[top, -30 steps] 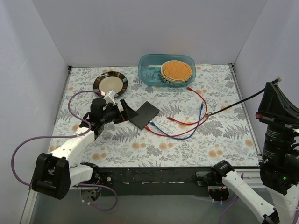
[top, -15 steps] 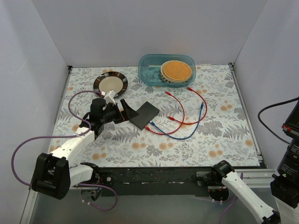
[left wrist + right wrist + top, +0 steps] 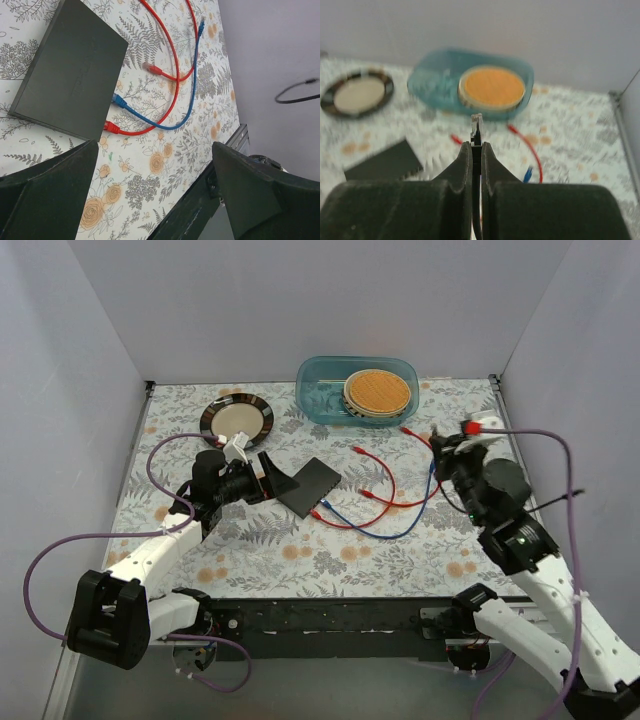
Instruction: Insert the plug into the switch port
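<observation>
The right tool (image 3: pixel 476 146) pinches the clear plug (image 3: pixel 476 122), not yet inserted; the grey box (image 3: pixel 382 161) lies ahead-left of it, well apart. The left tool (image 3: pixel 155 147) gapes wide, box just ahead.

I see the fern-patterned counter (image 3: pixel 300 552) carrying a dark-rimmed round plate (image 3: pixel 266 420) and a blue-green translucent tub (image 3: pixel 314 394) at the back. A flat dark grey switch box (image 3: pixel 311 487) lies mid-counter, with two red cables (image 3: pixel 392 480) and a blue cable (image 3: pixel 385 536) looped to its right.
</observation>
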Action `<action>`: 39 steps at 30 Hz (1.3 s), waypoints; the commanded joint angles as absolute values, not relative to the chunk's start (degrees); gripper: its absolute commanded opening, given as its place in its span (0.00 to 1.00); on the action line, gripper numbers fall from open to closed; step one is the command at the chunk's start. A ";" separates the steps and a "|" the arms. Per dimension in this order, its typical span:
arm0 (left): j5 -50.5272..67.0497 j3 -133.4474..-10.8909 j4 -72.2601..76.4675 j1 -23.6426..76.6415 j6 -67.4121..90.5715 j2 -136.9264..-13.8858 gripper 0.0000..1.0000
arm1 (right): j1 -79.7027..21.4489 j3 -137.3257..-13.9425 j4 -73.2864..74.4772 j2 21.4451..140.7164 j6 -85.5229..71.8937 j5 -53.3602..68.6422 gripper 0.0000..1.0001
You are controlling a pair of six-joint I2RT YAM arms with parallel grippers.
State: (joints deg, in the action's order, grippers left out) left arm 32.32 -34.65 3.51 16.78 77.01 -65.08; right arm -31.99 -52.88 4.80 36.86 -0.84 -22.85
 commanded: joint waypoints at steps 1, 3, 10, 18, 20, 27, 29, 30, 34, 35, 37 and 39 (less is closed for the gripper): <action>33.84 -36.39 4.48 16.96 76.47 -63.72 0.98 | -31.99 -46.51 11.16 41.64 -3.60 -13.81 0.01; 34.36 -36.39 4.83 16.96 76.64 -64.07 0.98 | -31.99 -42.13 10.38 43.41 -4.04 -8.63 0.01; 37.08 -34.10 11.42 17.05 81.38 -64.77 0.98 | -31.99 -36.29 7.37 56.66 -5.54 11.67 0.01; 41.57 -35.59 16.70 22.48 81.74 -69.25 0.98 | -31.99 -35.51 1.33 62.23 -6.41 30.41 0.01; 41.40 -36.56 16.96 24.42 80.95 -71.27 0.98 | -31.99 -35.07 -1.04 60.91 -6.77 31.20 0.01; 41.84 -40.25 18.37 31.45 79.98 -77.86 0.83 | -31.99 -35.77 -1.32 60.82 -7.47 33.84 0.01; 41.66 -41.30 18.89 32.34 80.07 -79.44 0.78 | -31.91 -36.21 -0.44 61.34 -7.21 34.27 0.01; 41.23 -41.48 19.07 32.87 80.50 -79.80 0.74 | -31.99 -36.21 -0.53 61.43 -7.29 34.45 0.01; 40.52 -41.40 21.18 33.92 81.21 -81.29 0.68 | -31.99 -36.04 -1.05 61.08 -7.64 34.89 0.01; 40.69 -41.66 21.18 34.36 81.12 -81.73 0.66 | -31.99 -36.21 -1.05 61.00 -7.82 34.63 0.01; 40.70 -42.36 21.27 34.98 80.86 -82.97 0.64 | -31.99 -36.47 -1.32 61.00 -8.00 35.06 0.01; 40.34 -43.15 21.10 35.77 80.86 -83.67 0.63 | -32.08 -36.56 -1.58 61.26 -8.35 35.86 0.01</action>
